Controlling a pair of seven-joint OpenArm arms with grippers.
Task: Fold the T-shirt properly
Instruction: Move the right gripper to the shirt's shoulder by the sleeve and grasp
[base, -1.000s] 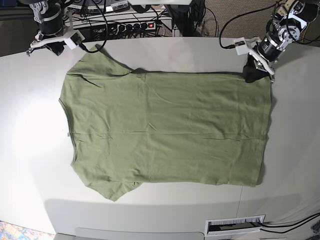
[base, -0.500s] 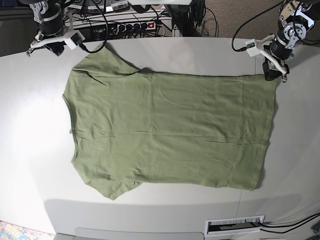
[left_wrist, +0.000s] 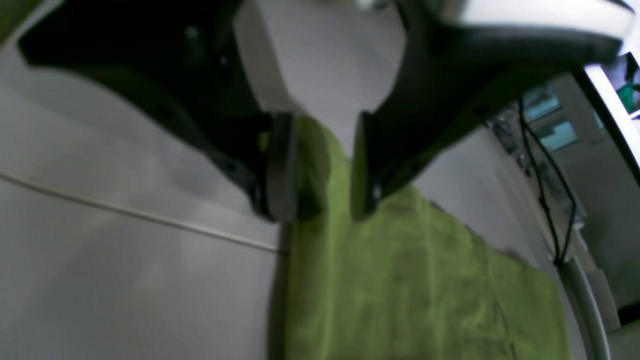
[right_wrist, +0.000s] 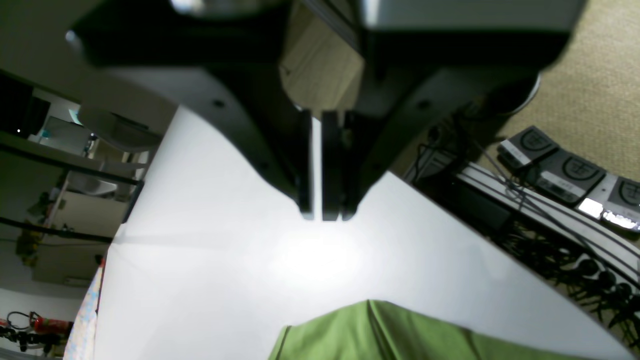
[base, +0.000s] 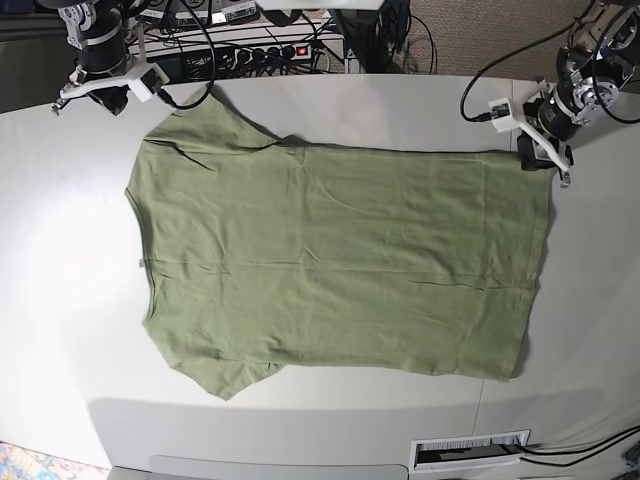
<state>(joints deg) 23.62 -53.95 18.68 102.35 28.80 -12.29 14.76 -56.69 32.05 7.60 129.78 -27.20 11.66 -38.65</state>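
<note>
The sage-green T-shirt (base: 330, 260) lies spread flat on the grey table (base: 60, 250), neck to the left and hem to the right. My left gripper (base: 537, 158) is at the hem's far right corner. In the left wrist view the gripper (left_wrist: 320, 210) has its jaws apart, with the green cloth (left_wrist: 400, 280) corner lying loosely between them. My right gripper (base: 100, 100) sits off the cloth beyond the upper sleeve. In the right wrist view it (right_wrist: 320, 215) is shut and empty above bare table, with the sleeve edge (right_wrist: 400, 335) below it.
A power strip and cables (base: 260, 50) run behind the table's far edge. A white slotted part (base: 470, 450) sits at the near edge. A seam (left_wrist: 125, 212) crosses the table by the hem.
The left gripper pulled the hem corner to the right, shifting and flattening the shirt, and now its jaws stand apart at the corner. The right arm has stayed put.
</note>
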